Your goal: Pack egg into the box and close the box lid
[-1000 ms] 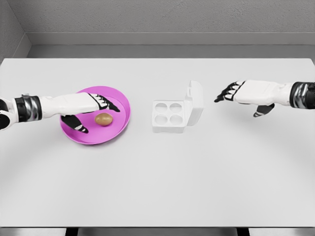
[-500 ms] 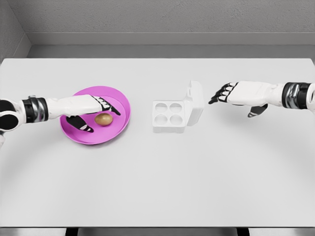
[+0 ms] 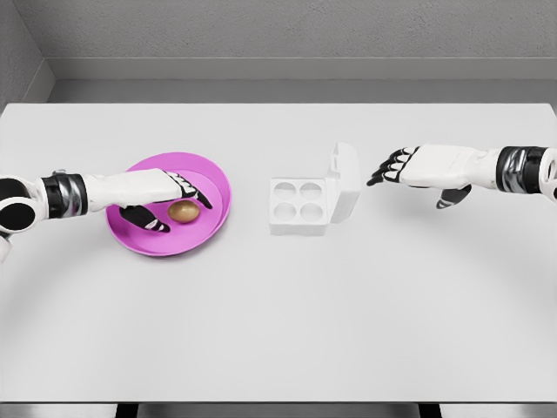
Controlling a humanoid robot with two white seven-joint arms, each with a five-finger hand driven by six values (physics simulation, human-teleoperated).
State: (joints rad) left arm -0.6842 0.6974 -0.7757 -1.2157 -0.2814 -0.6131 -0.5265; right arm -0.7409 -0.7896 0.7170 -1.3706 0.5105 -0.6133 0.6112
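At frame left, the egg [image 3: 183,211] lay just right of the left hand [image 3: 161,198], whose spread fingers held nothing.

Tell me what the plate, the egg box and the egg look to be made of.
Plate: looks like smooth plastic, uniform magenta with a soft sheen on the rim. Egg box: matte white, thick-walled with four molded round cups, suggesting foam or molded plastic; the render leaves it open. Egg: tan-brown, matte, faintly mottled, like natural shell.
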